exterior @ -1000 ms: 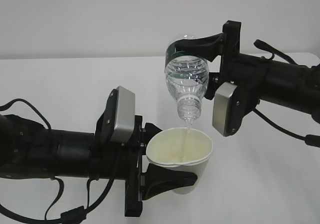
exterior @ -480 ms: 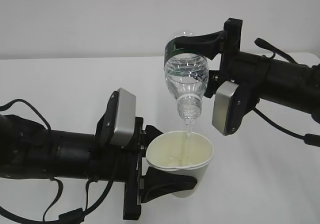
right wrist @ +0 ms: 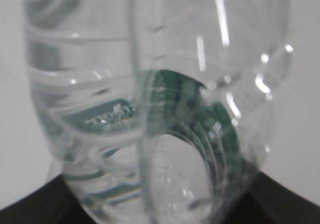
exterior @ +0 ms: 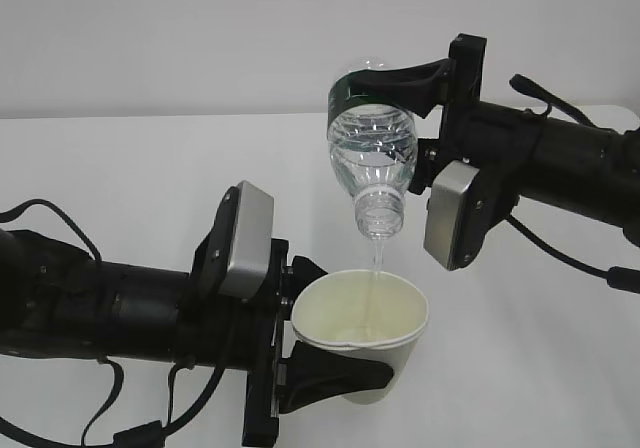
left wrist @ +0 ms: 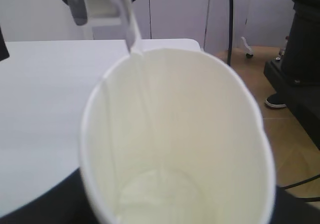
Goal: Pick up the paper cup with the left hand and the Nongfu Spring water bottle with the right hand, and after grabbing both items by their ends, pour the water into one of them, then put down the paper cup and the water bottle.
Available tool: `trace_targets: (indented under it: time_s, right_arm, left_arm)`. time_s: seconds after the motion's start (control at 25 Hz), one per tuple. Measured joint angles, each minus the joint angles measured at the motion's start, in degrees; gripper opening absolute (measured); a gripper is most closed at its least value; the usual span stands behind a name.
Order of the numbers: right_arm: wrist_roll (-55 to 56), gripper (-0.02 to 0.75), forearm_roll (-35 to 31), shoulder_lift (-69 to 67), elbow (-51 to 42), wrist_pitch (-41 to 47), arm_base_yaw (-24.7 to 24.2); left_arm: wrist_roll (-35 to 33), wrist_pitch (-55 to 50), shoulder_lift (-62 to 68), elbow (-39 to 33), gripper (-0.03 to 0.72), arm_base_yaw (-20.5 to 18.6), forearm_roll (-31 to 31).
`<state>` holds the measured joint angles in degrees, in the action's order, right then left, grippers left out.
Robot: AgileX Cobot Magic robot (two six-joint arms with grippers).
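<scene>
My left gripper [exterior: 350, 363] is shut on the lower part of the white paper cup [exterior: 362, 303], holding it upright with its cream inside showing. Above it my right gripper [exterior: 365, 88] is shut on the label end of the Nongfu Spring water bottle [exterior: 372, 158], which hangs mouth down. A thin stream of water [exterior: 375, 263] falls from the mouth into the cup. In the left wrist view the cup [left wrist: 200, 134] fills the frame, the stream [left wrist: 131, 29] enters at its far rim and a little water [left wrist: 160, 199] lies at the bottom. The bottle [right wrist: 150, 109] fills the right wrist view.
A white table [exterior: 120, 168] lies under both arms, with a pale wall behind. The left wrist view shows the table's far edge, brown floor beyond it and a dark stand [left wrist: 305, 59] at the right.
My left gripper has sunk a little with the cup, widening the gap below the bottle's mouth. The bottle has stayed mouth down and the stream keeps running.
</scene>
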<state>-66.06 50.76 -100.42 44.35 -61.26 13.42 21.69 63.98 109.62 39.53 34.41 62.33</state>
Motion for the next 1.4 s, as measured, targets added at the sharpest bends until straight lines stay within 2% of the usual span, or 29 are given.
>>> trace_targets:
  time_s: [1.4]
  right_arm:
    - [0.0,0.447,0.0,0.0,0.0,-0.71,0.0]
  left_arm:
    - [0.08,-0.58,0.0,0.0,0.414,0.0,0.07]
